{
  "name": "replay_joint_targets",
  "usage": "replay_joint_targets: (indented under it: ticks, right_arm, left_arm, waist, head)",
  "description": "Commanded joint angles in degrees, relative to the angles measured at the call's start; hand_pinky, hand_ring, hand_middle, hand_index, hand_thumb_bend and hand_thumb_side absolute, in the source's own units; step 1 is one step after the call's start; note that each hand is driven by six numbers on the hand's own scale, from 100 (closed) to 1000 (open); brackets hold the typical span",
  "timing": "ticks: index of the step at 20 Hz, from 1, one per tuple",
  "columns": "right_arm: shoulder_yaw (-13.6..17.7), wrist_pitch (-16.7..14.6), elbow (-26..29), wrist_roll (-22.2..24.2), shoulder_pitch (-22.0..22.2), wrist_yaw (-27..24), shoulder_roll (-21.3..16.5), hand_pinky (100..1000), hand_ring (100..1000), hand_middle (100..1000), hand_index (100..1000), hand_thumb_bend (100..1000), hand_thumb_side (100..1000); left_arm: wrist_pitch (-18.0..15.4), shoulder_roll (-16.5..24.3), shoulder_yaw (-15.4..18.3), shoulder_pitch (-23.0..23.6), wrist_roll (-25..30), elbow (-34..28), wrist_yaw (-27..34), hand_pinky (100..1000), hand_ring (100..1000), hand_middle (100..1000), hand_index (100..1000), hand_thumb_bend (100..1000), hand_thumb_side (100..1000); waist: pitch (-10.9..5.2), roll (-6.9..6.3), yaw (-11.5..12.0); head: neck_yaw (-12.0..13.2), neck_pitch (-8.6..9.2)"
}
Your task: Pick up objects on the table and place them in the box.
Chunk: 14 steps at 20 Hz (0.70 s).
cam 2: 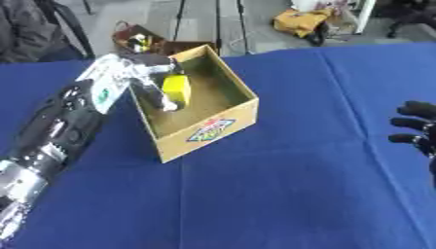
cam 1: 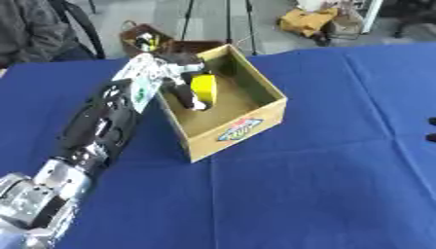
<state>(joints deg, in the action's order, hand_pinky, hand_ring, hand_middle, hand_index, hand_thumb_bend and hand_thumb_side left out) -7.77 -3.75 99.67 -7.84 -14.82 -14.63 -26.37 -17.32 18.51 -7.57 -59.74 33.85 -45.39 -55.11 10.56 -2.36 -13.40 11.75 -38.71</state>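
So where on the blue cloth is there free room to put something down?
The blue cloth is bare in front of the box, and between it and the right robot hand at the right edge. It is crowded inside the box: the left robot hand holds a yellow block there.

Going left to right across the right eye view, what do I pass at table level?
Left arm → left hand holding the yellow object inside the box → box front wall → bare blue tablecloth → right hand.

Left hand (cam 1: 183, 80) and yellow block (cam 1: 204, 87) crowd the box (cam 1: 247, 129).
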Motion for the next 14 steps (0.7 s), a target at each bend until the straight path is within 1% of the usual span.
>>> replay_joint_targets:
  ticks: [1,4,5,12,13,14]
  right_arm:
    - [0.4,-0.1,0.5,0.1,-0.5,-0.4,-0.6,630,742,724,790,100,1000]
    - [0.5,-0.1,0.5,0.1,-0.5,-0.4,-0.6,630,742,724,790,100,1000]
    - [0.5,-0.1,0.5,0.1,-0.5,-0.4,-0.6,630,742,724,790,100,1000]
    - [0.5,-0.1,0.4,0.2,-0.4,-0.5,-0.6,630,742,724,790,100,1000]
    - [0.5,-0.1,0.4,0.1,-0.3,-0.5,-0.6,630,742,721,790,100,1000]
    - [0.7,-0.1,0.3,0.0,0.0,-0.5,-0.4,630,742,721,790,100,1000]
  left_arm:
    - [-0.9,0.6,-0.6,-0.8,1.2,-0.5,-0.9,514,429,522,738,319,253]
    - [-1.1,0.6,-0.5,-0.8,1.6,-0.6,-1.1,514,429,522,738,319,253]
    - [-1.1,0.6,-0.6,-0.6,1.7,-0.8,-1.3,638,565,612,793,754,432]
    - [-1.6,0.7,-0.6,0.0,1.8,-2.1,-2.7,638,565,612,793,754,432]
    - [-1.4,1.0,-0.2,-0.3,1.5,-2.5,-2.8,999,967,927,919,1000,878]
    - [-0.9,1.7,0.7,-1.0,1.0,-3.4,-2.5,999,967,927,919,1000,878]
  waist:
    - [-1.19,0.36,-0.1]
    - [-1.2,0.36,-0.1]
    - [-1.22,0.35,0.0]
    - [-1.27,0.35,0.1]
    - [-1.4,0.42,0.3]
    - [-1.65,0.69,1.0]
  head:
    - [0.2,0.41]
    - [0.2,0.42]
    - [0.3,0.44]
    - [0.3,0.46]
    - [0.2,0.38]
    - [-0.2,0.2]
